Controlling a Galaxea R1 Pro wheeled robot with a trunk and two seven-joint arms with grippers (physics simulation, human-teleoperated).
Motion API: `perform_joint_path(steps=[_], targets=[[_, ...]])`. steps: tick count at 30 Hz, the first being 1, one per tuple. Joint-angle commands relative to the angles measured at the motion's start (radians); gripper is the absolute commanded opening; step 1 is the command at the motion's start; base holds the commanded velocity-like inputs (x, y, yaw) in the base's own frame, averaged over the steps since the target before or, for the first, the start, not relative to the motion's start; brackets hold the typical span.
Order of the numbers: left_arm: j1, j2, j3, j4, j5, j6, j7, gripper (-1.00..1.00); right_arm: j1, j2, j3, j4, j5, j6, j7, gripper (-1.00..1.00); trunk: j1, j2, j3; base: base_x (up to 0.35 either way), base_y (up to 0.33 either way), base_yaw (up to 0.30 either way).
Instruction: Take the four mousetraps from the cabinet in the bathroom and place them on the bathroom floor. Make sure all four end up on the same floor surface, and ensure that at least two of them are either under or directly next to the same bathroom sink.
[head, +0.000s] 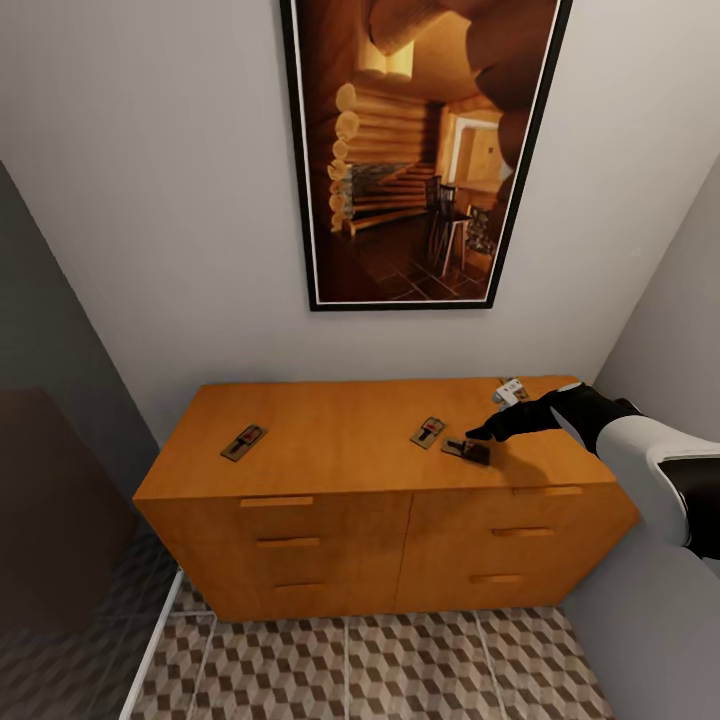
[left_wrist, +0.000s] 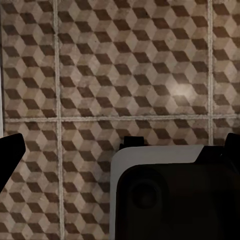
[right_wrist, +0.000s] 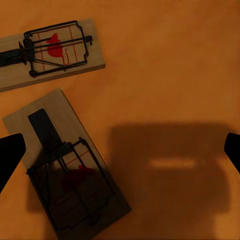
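A: Where are the traps?

B: All on the cabinet (head: 340, 440) top. One trap (head: 243, 442) lies alone toward the left end. Two lie close together right of the middle: one (head: 428, 432) in the light, and a shadowed one (head: 466, 450) just beside it, nearer the front edge. A fourth (head: 512, 391) sits at the back right corner, partly hidden behind the arm.

A: And the right gripper (head: 483, 433)?

B: It hovers over the cabinet top, its dark tip directly above the shadowed trap. In the right wrist view that trap (right_wrist: 67, 170) lies at an angle with its wire bar and a red mark showing, the lit trap (right_wrist: 50, 52) apart from it, not touching. The gripper's fingertips (right_wrist: 10, 155) show as dark shapes at both edges of that view, spread wide, with nothing between them.

A: The left gripper?

B: Its wrist view looks down on the cube-patterned floor (left_wrist: 120, 75), with a white and black part of the robot (left_wrist: 175, 195) below. Its dark fingertips (left_wrist: 10, 155) sit far apart at the edges, holding nothing.

A: Anything else?

B: A framed picture (head: 420, 150) of a log cabin interior hangs on the wall above the cabinet, and the tiled floor (head: 370, 670) runs in front of the drawers.
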Motion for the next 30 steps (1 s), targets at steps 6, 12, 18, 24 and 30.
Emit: perform_joint_path(steps=[6, 12, 18, 24, 30], targets=[[-0.001, 0.000, 0.002, 0.001, -0.001, -0.003, 0.001, 1.00, 0.000, -0.001, 0.007, -0.002, -0.008, 0.008, 0.004, 1.00, 0.000, -0.001, -0.001, 0.002, -0.001, 0.000], [-0.001, 0.000, 0.002, 0.001, -0.001, -0.003, 0.001, 1.00, 0.000, -0.001, 0.007, -0.002, -0.008, 0.008, 0.004, 1.00, 0.000, -0.001, -0.001, -0.028, 0.008, 0.000], [-0.001, 0.001, 0.002, 0.001, -0.001, -0.003, 0.001, 1.00, 0.000, 0.000, 0.008, -0.002, -0.008, 0.008, 0.004, 1.00, 0.000, -0.001, -0.001, -0.090, 0.042, 0.000], [-0.001, 0.001, 0.002, 0.001, -0.001, -0.003, 0.001, 1.00, 0.000, 0.000, 0.008, -0.002, -0.008, 0.008, 0.004, 1.00, 0.000, -0.001, -0.001, -0.035, 0.013, 0.000], [-0.001, 0.001, 0.002, 0.001, -0.001, -0.003, 0.001, 1.00, 0.000, 0.000, 0.008, -0.002, -0.008, 0.008, 0.004, 1.00, 0.000, -0.001, -0.001, -0.008, 0.003, 0.000]])
